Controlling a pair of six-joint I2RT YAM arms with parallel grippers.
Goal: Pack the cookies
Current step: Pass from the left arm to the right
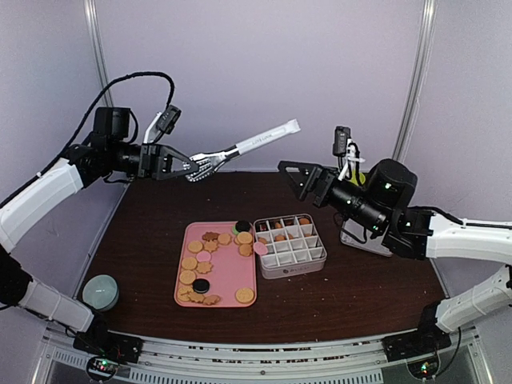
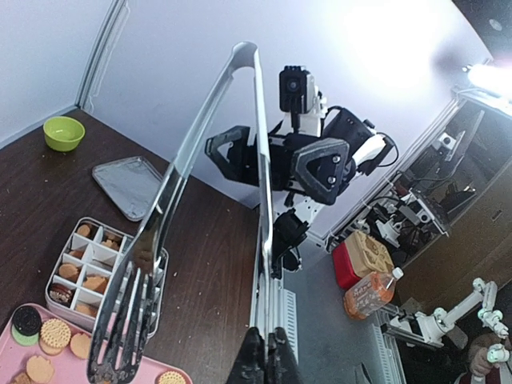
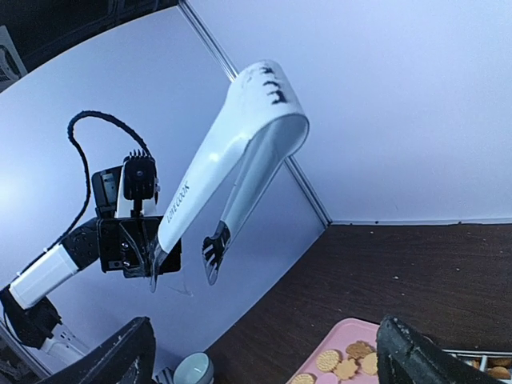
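Observation:
Cookies [image 1: 190, 262] lie scattered on a pink tray [image 1: 232, 274] at the table's middle: golden rounds and flower shapes, two dark ones, some pink. A white divided box [image 1: 290, 246] stands right of the tray, with a few cookies [image 1: 279, 227] in its far cells. My left gripper [image 1: 186, 166] is high at the back left, shut on the toothed end of metal tongs [image 1: 248, 146], whose white-handled bend points up and right. In the left wrist view the fingers [image 2: 270, 352] pinch one arm of the tongs [image 2: 200, 136]. My right gripper [image 1: 294, 180] hangs open and empty above the box's far side, facing the tongs [image 3: 240, 136].
A pale round cup [image 1: 101, 290] sits near the front left corner. A metal tray [image 2: 128, 186] and a green bowl [image 2: 64, 132] lie at the back right, behind my right arm. Grey walls close the back and sides.

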